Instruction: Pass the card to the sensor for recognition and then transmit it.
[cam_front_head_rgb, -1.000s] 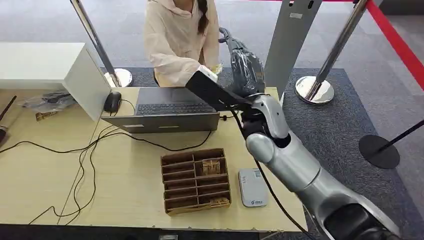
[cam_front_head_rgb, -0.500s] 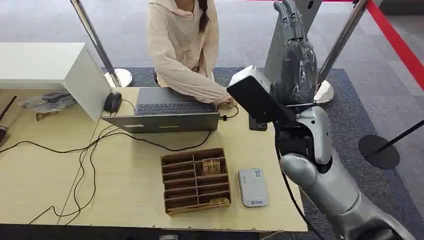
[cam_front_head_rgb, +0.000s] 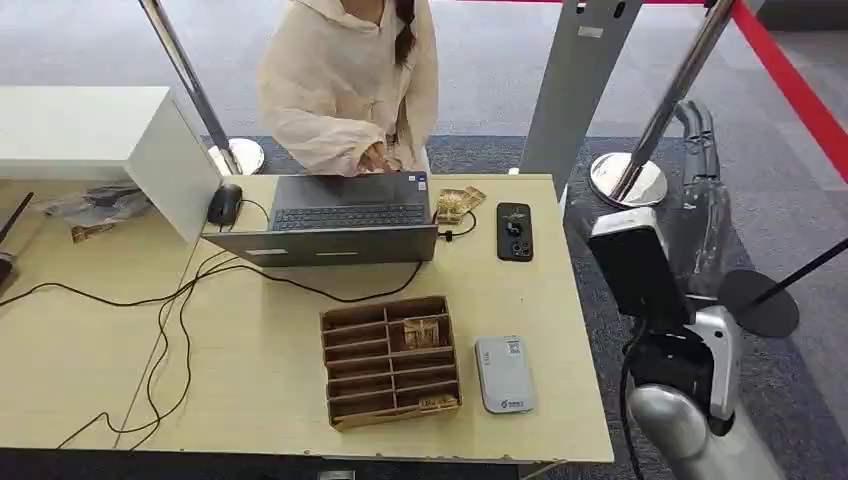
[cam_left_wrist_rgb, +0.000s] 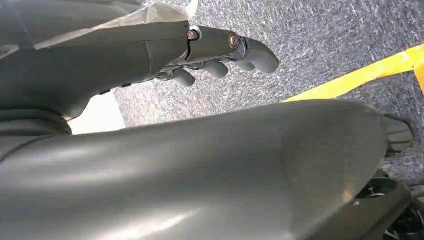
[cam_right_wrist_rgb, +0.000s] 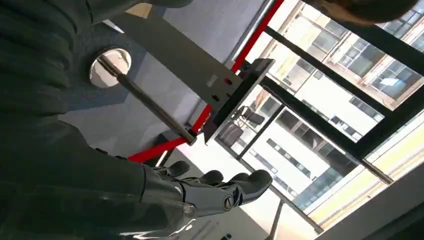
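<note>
Withdrawn off the table (cam_front_head_rgb: 250, 400), right hand (cam_front_head_rgb: 700, 180) is empty, fingers loose; 2 cards (cam_front_head_rgb: 458, 202) lie beside 1 laptop (cam_front_head_rgb: 335, 230).

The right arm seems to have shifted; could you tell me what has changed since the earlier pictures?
The right hand swung away from the person and back off the table, now empty beside it. Cards now lie by the laptop. The organizer and sensor stayed put.
</note>
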